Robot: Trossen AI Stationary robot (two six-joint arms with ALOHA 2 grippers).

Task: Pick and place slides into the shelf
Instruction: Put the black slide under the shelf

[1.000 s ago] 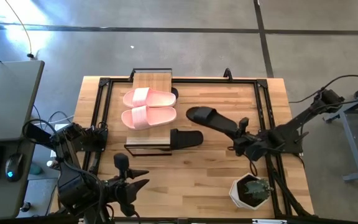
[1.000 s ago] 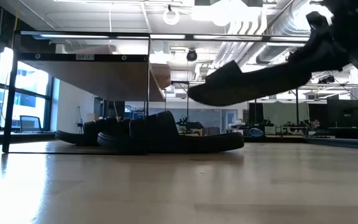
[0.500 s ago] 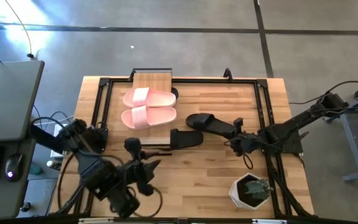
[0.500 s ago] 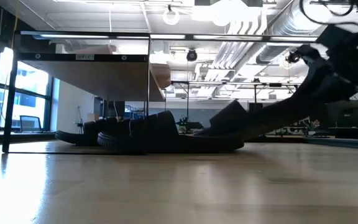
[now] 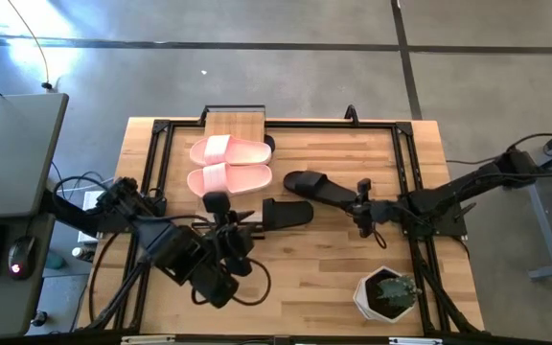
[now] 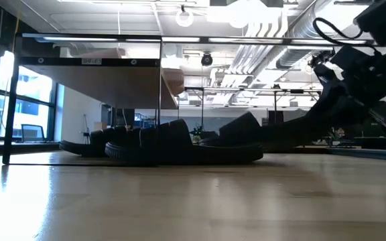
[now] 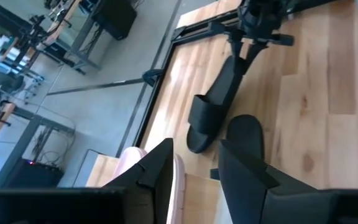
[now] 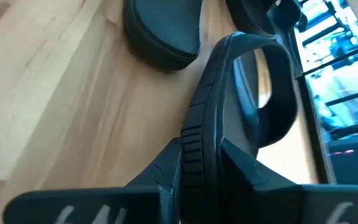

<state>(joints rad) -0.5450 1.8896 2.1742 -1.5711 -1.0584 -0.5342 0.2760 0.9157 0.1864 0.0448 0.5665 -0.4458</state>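
1. The right tool (image 5: 361, 206) is clamped on the heel edge of a black slide (image 5: 320, 184), low on the counter (image 5: 324, 278) right of the shelf (image 5: 235, 125).
2. The pink slides (image 5: 229, 165) lie on the shelf top; another black slide (image 5: 288, 213) lies partly beneath it.
3. The left tool (image 5: 241, 240), fingers apart and holding nothing, hangs by the shelf's near edge, apparently clear of it.

Slides (image 5: 317, 184) — matt black, ribbed sole edge; pink pair (image 5: 230, 165) matt; shelf (image 5: 235, 126) — pale wood top, black metal frame
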